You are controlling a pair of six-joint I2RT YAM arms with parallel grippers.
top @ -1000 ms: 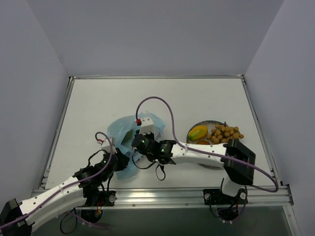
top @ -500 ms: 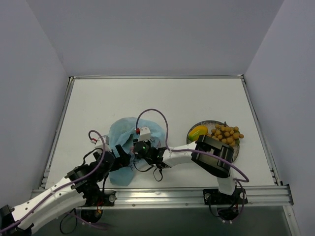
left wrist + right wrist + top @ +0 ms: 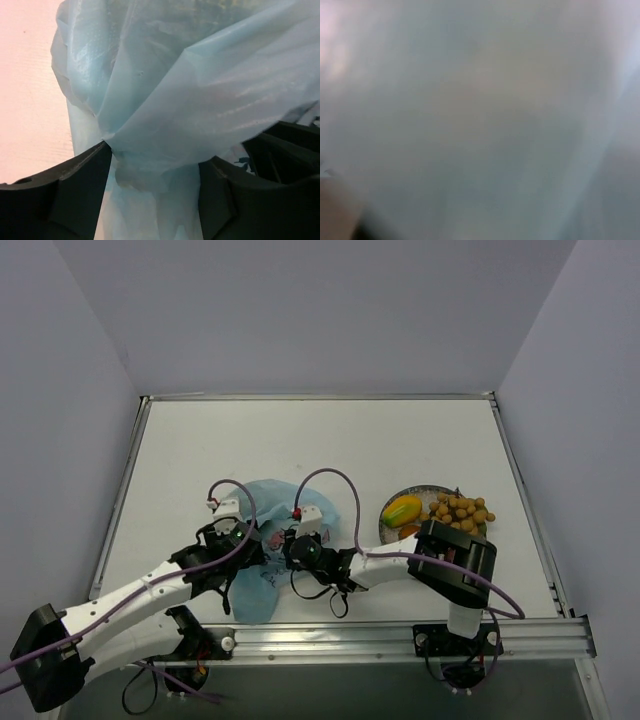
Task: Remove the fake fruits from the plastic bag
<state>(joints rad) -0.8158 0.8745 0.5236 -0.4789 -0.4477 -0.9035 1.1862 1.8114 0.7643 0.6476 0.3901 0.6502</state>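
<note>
The light-blue plastic bag (image 3: 262,585) lies crumpled at the near middle of the table. My left gripper (image 3: 254,540) is closing on a bunched fold of the bag (image 3: 190,90), with plastic pulled taut from between its fingers (image 3: 60,195). My right gripper (image 3: 284,544) is pushed into the bag from the right. Its wrist view shows only blurred plastic (image 3: 480,120), so its fingers are hidden. The yellow-orange mango (image 3: 402,509) and the bunch of orange-tan balls (image 3: 460,512) lie on the plate. The melon and the dark red fruit are hidden.
The speckled grey plate (image 3: 432,492) sits right of the bag, its near part covered by the right arm's elbow (image 3: 455,562). Purple cables loop over both wrists. The raised table rim runs along the left, far and right sides.
My left gripper has moved slightly forward over the bag. My right gripper has sunk lower into the bag. The bag has flattened and spread toward the near edge.
</note>
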